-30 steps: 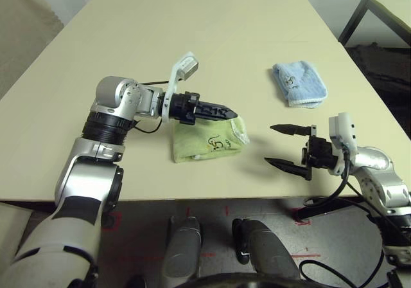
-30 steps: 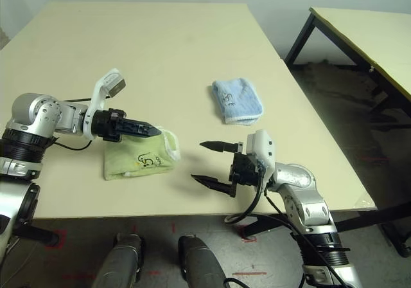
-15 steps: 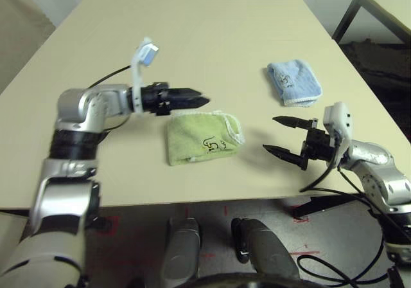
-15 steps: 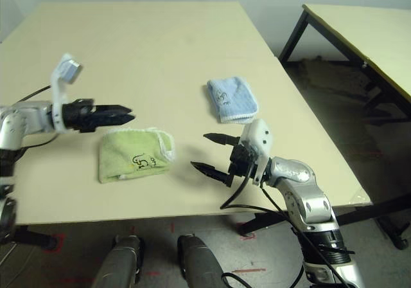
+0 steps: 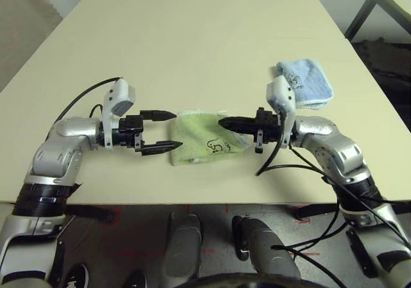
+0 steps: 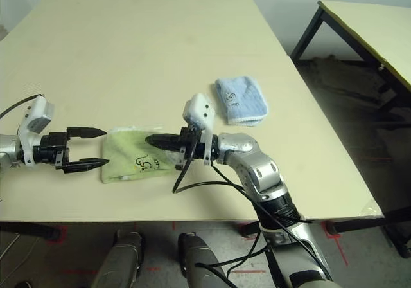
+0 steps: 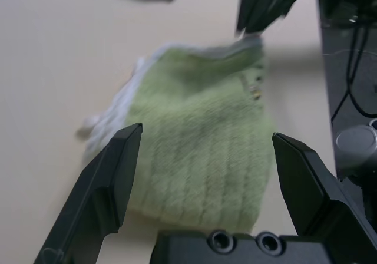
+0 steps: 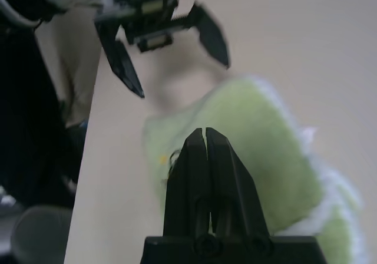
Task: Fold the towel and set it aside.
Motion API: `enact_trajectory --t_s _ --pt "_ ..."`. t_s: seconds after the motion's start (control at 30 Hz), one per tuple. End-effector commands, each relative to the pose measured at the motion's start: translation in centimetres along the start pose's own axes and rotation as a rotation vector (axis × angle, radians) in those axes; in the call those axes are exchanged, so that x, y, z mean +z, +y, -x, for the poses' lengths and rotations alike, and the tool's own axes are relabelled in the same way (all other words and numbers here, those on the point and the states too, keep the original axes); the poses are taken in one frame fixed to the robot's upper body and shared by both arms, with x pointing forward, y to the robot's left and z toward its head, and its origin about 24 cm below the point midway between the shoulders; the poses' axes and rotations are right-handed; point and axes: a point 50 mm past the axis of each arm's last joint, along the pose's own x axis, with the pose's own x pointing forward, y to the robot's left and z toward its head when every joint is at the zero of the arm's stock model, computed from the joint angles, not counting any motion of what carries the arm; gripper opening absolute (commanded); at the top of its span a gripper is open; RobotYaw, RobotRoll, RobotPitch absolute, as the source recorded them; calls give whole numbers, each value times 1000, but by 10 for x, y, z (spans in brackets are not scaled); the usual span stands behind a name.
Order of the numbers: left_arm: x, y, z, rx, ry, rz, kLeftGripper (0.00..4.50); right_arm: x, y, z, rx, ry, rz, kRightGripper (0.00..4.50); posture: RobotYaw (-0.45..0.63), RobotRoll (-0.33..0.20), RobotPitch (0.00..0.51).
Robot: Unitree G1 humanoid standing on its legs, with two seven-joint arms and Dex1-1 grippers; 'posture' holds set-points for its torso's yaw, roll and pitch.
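The light green towel (image 5: 204,144) lies folded on the table near its front edge, with the dark doodle facing up. My left gripper (image 5: 177,130) is open and level just left of the towel, its fingers (image 7: 112,181) spread in front of the towel's (image 7: 200,152) left edge. From the right, my right gripper (image 5: 223,122) points left over the towel's right part. Its fingers (image 8: 204,158) are shut together with no cloth between them, above the towel (image 8: 271,158). The two grippers face each other across the towel.
A smaller light blue towel (image 5: 304,82) lies folded behind my right forearm. The beige table (image 5: 192,37) stretches bare beyond it. A second table (image 6: 366,24) stands off to the right. The front table edge runs close below both grippers.
My right gripper has shut and swung left from beside the table edge to over the towel. The left gripper has drawn back to the towel's left side, still open. The camera has shifted.
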Motion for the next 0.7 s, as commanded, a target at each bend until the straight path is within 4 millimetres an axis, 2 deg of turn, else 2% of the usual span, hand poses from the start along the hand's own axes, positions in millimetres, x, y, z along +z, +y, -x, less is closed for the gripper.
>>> enact_trajectory --t_s 0.03,0.27,0.4,0.47,0.5,0.6,0.7 --pt "-9 -4 -12 -40 -8 -22 4500 -8 -1 -5 40 36 27 53 55 0 176" --pt "-23 -3 -35 -61 -44 -34 4500 -14 0 -16 69 30 31 53 49 0 173" --pt "-23 -4 -45 -58 -77 -53 4500 -13 0 -20 74 23 34 53 49 0 173" --pt "-22 -2 -44 -33 -82 -54 4500 -12 -1 -19 69 19 33 53 35 0 171" --pt "-22 0 -43 -15 -82 -53 4307 -11 -1 -19 67 18 33 0 35 0 171" --pt "-23 3 -36 -6 -80 -48 4307 -12 -1 -17 63 20 30 0 35 0 171" --pt "-23 4 -31 -22 -85 -16 3747 -13 -1 -17 67 25 28 0 35 0 168"
